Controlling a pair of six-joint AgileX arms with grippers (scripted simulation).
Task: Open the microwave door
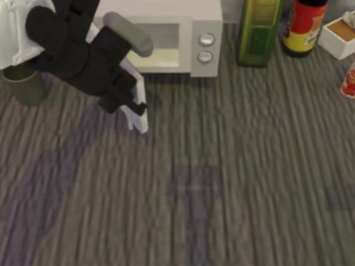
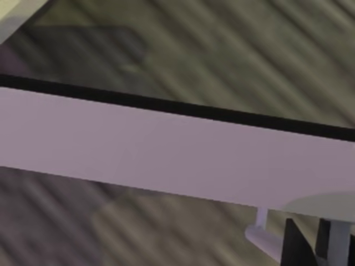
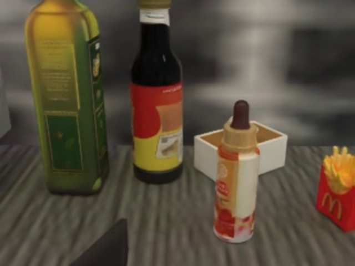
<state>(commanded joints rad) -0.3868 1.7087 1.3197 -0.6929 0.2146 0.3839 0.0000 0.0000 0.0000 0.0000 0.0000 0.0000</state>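
Note:
The white microwave (image 1: 183,11) stands at the back of the table, its two silver knobs (image 1: 206,40) facing forward. Its cream interior (image 1: 158,58) is exposed. The microwave door (image 1: 142,119) is swung out towards the table's front and appears edge-on. My left gripper (image 1: 135,108) is at the door's free edge, shut on the door's handle. In the left wrist view the door (image 2: 166,149) is a wide pale band, with the handle bar (image 2: 266,238) and dark fingers (image 2: 297,246) beside it. My right gripper (image 3: 111,249) shows only as a dark corner, out of the top view.
Right of the microwave stand a green oil bottle (image 1: 259,30), a dark sauce bottle (image 1: 304,27) and a white box (image 1: 344,34). A red-and-white dropper bottle (image 3: 237,183) and a fries carton (image 3: 337,191) are nearby. A dark green cup (image 1: 25,86) sits at the far left.

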